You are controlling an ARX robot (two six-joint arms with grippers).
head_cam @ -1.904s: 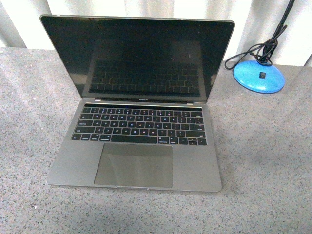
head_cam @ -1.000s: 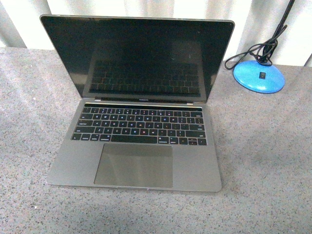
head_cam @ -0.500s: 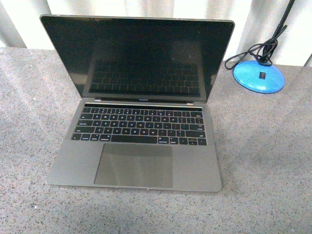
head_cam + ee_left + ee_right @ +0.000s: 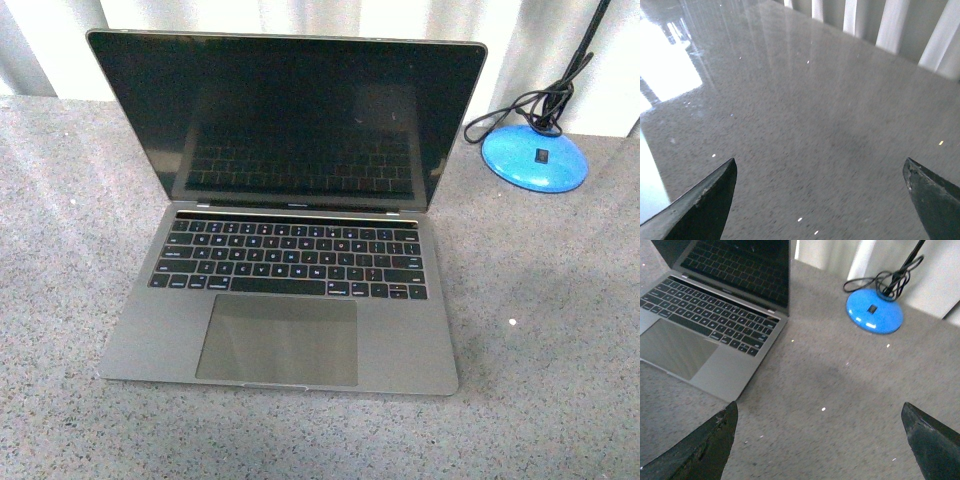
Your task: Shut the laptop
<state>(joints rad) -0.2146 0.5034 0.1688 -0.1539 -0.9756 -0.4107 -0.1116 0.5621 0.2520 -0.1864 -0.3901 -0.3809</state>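
The space-grey laptop (image 4: 280,240) stands open in the middle of the speckled grey table (image 4: 540,330), its dark screen upright and facing me, black keys and large trackpad showing. It also shows in the right wrist view (image 4: 710,325). Neither arm is in the front view. My right gripper (image 4: 820,412) is open and empty above bare table, to the right of the laptop's front corner. My left gripper (image 4: 820,167) is open and empty above bare table; the laptop is out of its view.
A blue round lamp base (image 4: 534,157) with a black cable and stem stands at the back right, also in the right wrist view (image 4: 874,315). White curtains (image 4: 300,15) hang behind the table's far edge.
The front view has shifted slightly, so the laptop and lamp base sit a few pixels lower and to the right. The laptop's lid stands at the same angle.
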